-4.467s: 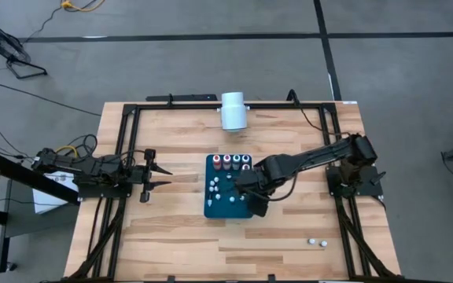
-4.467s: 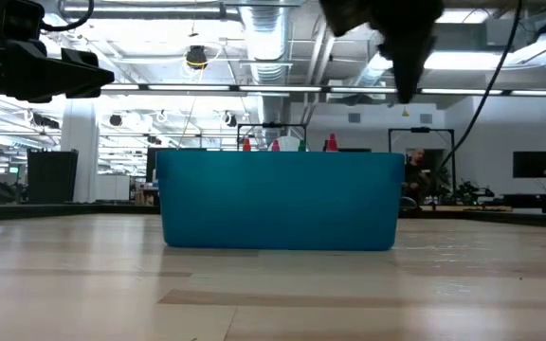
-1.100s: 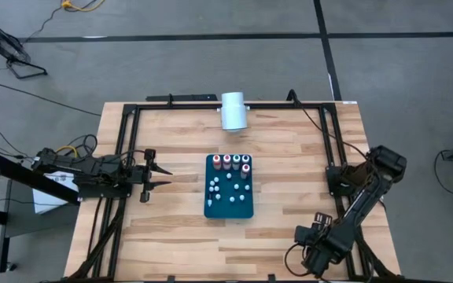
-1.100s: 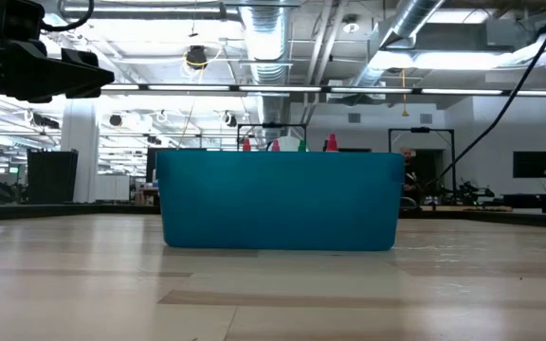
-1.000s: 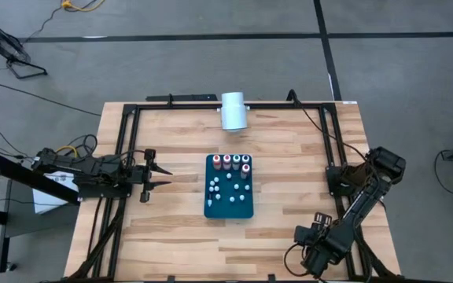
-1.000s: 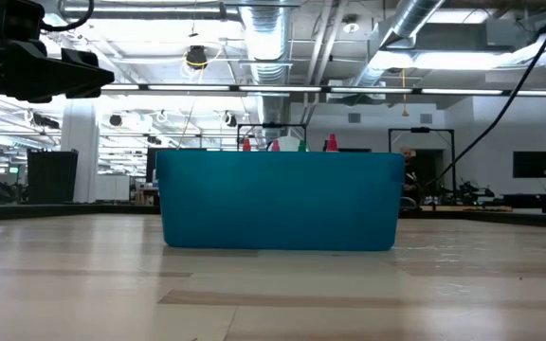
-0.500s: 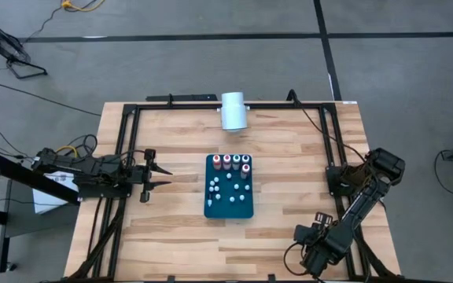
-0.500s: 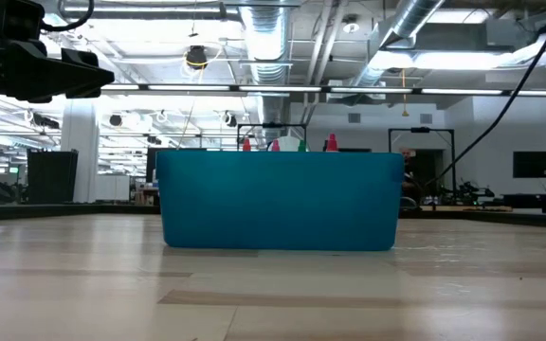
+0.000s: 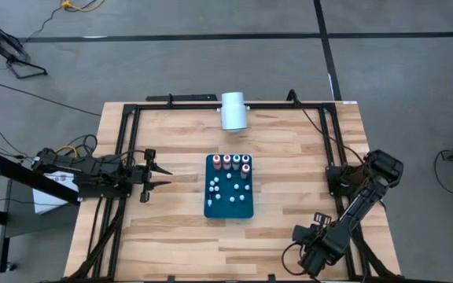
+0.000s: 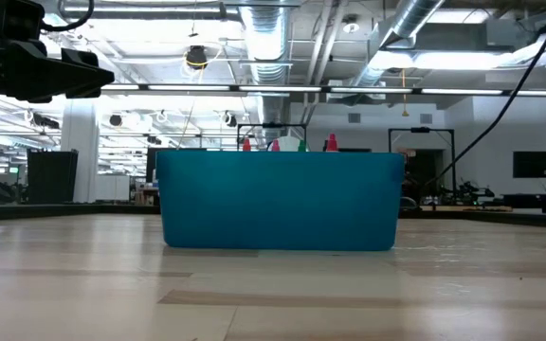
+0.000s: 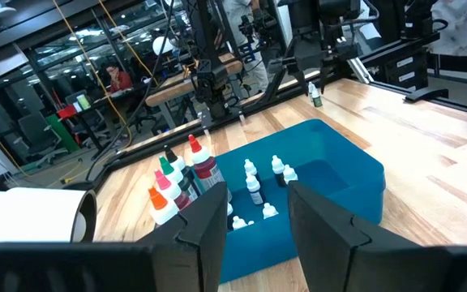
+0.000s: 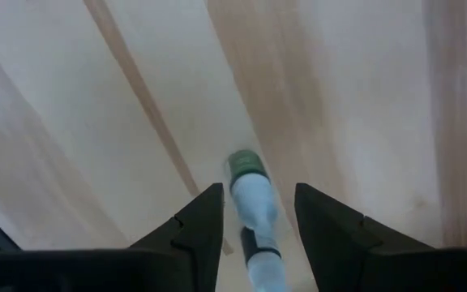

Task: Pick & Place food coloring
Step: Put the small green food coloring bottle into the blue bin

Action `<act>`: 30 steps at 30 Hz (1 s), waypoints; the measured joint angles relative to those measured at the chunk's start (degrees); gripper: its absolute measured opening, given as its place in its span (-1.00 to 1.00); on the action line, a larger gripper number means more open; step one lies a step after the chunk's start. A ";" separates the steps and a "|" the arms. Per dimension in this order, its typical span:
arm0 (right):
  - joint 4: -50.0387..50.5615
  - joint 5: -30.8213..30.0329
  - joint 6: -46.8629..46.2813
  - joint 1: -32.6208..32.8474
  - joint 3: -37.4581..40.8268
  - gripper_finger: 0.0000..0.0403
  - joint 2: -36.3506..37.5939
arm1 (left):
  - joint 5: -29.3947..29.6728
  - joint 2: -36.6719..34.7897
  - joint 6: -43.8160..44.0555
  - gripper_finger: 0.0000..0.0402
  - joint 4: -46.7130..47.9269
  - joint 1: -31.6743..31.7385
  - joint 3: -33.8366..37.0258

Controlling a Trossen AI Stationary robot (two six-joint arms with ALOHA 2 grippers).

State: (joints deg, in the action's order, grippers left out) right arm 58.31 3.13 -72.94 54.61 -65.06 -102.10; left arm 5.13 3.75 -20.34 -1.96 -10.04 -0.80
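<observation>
My right end effector (image 12: pixel 254 212) is open, straddling a loose food coloring bottle (image 12: pixel 250 191) on the bench (image 9: pixel 171 236) so closing grips it. Left end effector (image 9: pixel 154 178) parked, open, empty.

The right gripper (image 9: pixel 318 238), which hung over the teal bin (image 9: pixel 229 187) among the food coloring (image 9: pixel 233 164) a few seconds ago, has swung out to the near right corner of the table (image 9: pixel 163 236), low over the boards. The two loose bottles that lay bare there are now under it; one small bottle with a green band (image 12: pixel 248 195) seems to lie between its spread fingers (image 12: pixel 191 227), though contact is unclear.
</observation>
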 joint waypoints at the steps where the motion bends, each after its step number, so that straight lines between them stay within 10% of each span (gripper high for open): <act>1: -0.61 0.18 0.61 0.00 0.00 -0.27 -0.42 | 0.00 0.01 -0.04 -0.39 0.00 0.00 0.00; 30: -0.83 2.78 1.45 -0.37 0.00 -0.70 -0.97 | 0.00 0.00 -0.01 -0.39 0.00 0.00 0.00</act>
State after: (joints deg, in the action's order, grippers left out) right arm 57.48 5.91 -71.48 54.24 -65.06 -103.07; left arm 5.13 3.75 -20.35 -1.96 -10.04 -0.80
